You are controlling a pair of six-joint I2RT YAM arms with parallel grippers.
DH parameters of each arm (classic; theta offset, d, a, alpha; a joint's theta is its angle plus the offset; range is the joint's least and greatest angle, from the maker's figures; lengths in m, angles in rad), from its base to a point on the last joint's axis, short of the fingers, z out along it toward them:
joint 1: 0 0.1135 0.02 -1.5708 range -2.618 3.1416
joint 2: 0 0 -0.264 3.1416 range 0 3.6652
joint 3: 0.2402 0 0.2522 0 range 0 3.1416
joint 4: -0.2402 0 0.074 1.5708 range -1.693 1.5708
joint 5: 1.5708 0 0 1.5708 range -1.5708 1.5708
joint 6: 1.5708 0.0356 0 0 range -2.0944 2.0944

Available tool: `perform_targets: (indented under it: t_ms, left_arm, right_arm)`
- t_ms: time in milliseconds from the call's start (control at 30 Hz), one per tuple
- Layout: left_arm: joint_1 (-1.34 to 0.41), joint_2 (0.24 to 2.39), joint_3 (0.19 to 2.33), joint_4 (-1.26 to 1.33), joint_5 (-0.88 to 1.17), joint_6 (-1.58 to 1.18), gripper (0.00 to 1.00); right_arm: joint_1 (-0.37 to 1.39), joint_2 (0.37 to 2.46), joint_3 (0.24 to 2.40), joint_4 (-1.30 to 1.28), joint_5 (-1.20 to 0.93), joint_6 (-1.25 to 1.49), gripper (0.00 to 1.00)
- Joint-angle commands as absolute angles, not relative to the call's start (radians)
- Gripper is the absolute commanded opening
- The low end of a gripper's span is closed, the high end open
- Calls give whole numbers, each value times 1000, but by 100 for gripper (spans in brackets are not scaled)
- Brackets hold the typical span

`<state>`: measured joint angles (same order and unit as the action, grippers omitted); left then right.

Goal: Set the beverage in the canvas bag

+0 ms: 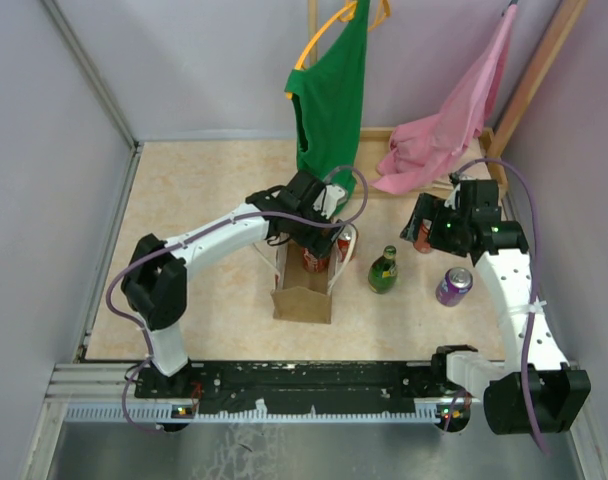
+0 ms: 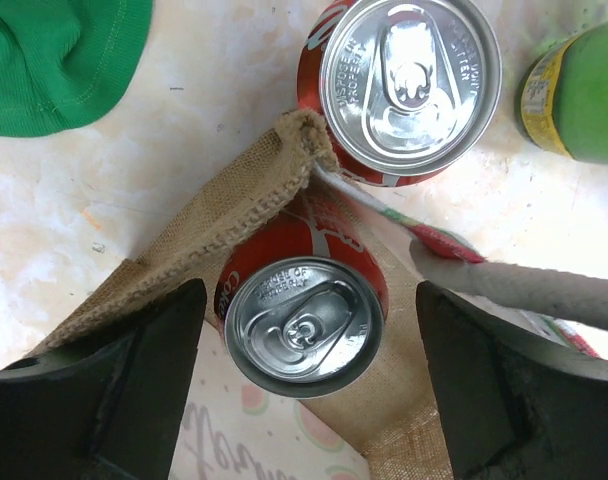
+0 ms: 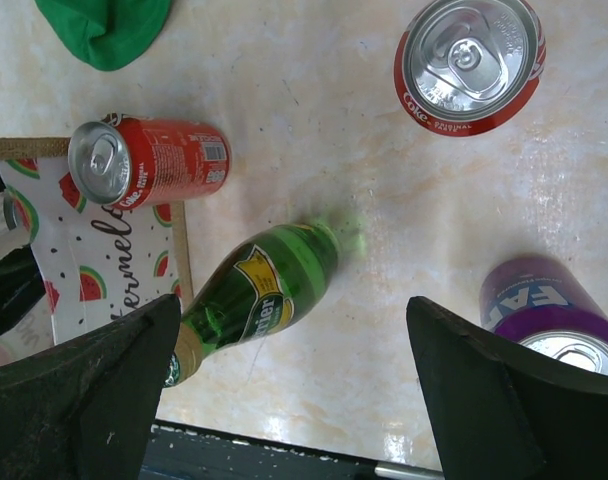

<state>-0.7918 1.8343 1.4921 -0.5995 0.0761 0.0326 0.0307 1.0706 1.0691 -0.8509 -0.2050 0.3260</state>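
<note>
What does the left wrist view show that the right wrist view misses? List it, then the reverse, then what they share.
Left wrist only: a red can down inside the canvas bag, between the open left pincer fingers. Right wrist only: a purple can and a Coke can standing apart. Both: the green bottle, the red can beside the bag, the bag itself, green cloth.

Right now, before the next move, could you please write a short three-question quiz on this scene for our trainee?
1. How many red cans are in view?
2. True or false: the green bottle stands upright outside the canvas bag.
3. What sits inside the open left gripper: A, a purple can; B, a red can; C, a pink shirt?
Key: 1 three; 2 true; 3 B.
</note>
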Motion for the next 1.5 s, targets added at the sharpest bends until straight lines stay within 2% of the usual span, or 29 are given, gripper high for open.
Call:
perform_targets:
  t_ms: [0,100,167,567,1000,1100,1267,1467]
  left_arm:
    - [-800,1793,1524,-558,86,27,93]
    - [-800,1784,1525,-558,79,28,95]
    - [-800,1774,1524,-560,73,31,99]
    - [-799,1686,1420,-554,43,41,99]
    - [-749,1541,1454,-518,-61,48,100]
    - [-691,1522,1459,-513,-22,2,100]
    - [-546,1549,1445,-584,160,-79,100]
    - [-537,1574,1412,-628,219,-65,100]
  right_arm:
    - [38,1046,1070,-819,-217,333,95]
    - [38,1047,1069,-818,-214,334,95]
    - [37,1048,1073,-816,-212,335,95]
    - [38,1086,1108,-808,-211,328,95]
    - [38,1200,1244,-809,-206,290,93]
    - [39,1240,1279,-805,-216,280,90]
    - [108,1341,1387,-830,-158,251,88]
    - [187,1454,1496,-844,-109,267,88]
